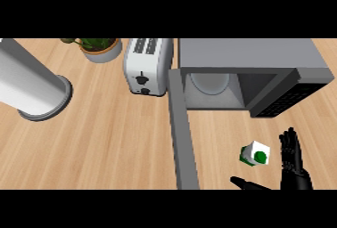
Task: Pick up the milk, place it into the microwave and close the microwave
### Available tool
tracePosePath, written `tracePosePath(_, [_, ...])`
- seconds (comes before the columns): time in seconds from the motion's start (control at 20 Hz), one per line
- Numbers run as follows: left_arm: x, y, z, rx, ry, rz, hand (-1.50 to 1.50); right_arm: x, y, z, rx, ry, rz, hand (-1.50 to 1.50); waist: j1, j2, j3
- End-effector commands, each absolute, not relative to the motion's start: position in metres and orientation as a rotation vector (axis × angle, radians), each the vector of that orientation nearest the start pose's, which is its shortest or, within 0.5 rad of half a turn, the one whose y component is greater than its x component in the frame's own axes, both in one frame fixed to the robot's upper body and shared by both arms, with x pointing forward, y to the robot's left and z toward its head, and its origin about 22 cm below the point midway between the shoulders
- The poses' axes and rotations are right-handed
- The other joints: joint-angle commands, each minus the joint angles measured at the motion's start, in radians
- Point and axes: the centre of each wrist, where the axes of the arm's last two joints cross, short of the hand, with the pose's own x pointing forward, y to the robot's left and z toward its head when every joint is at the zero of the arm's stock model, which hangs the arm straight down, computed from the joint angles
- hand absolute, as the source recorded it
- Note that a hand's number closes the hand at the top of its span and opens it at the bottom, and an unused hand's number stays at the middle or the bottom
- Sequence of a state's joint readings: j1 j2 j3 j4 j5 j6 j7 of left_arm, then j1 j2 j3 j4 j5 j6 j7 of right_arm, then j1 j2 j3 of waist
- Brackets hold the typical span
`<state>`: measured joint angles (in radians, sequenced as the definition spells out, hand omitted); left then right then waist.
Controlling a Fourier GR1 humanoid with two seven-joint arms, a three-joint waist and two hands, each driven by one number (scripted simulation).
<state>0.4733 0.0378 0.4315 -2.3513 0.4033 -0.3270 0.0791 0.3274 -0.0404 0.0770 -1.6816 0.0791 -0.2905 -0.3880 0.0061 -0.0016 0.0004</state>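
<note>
1. The right hand (293, 165) is showing at the lower right of the head view, open, its fingers (288, 141) pointing straight up and away from the robot and lying close together, its thumb (248, 183) sticking out to the left along the bottom edge.
2. The hand is holding nothing; the left hand is not showing.
3. The milk (255, 154) is sitting on the counter (99, 142) in the gap between thumb and fingers, just left of the fingers and apart from them.
4. The door (182, 133) is standing open, running from the oven's left corner toward the robot, left of the milk.
5. Beyond the milk the microwave (253, 55) is sitting with its cavity facing the robot.
6. Farther left, a toaster (148, 64), a plant (99, 46) and a grey cylinder (30, 84) are standing.
</note>
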Motion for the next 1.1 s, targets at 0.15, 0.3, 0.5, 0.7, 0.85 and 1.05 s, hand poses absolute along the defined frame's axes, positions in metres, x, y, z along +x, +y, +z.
tracePosePath(0.15, [0.073,0.339,0.137,0.090,-1.964,0.044,-1.50,0.154,-0.246,-0.071,-0.404,-1.745,-0.080,-1.50,0.003,0.000,0.000])
tracePosePath(0.3, [0.079,0.324,0.139,0.109,-1.968,0.074,-1.50,0.157,-0.269,-0.085,-0.381,-1.729,-0.103,-1.50,0.000,0.001,0.000])
tracePosePath(0.5, [0.093,0.341,0.142,0.086,-1.943,0.053,-1.50,0.174,-0.281,-0.100,-0.362,-1.730,-0.063,-1.50,-0.001,0.002,0.000])
tracePosePath(0.7, [0.079,0.328,0.144,0.074,-1.954,0.065,-1.50,0.164,-0.285,-0.121,-0.383,-1.719,-0.053,-1.50,0.001,0.001,0.000])
tracePosePath(0.85, [0.072,0.329,0.137,0.090,-1.958,0.074,-1.50,0.160,-0.296,-0.130,-0.411,-1.723,-0.059,-1.50,0.002,0.001,0.000])
tracePosePath(1.05, [0.070,0.334,0.117,0.082,-1.939,0.075,-1.50,0.187,-0.291,-0.140,-0.433,-1.712,-0.050,-1.50,0.006,0.001,0.000])
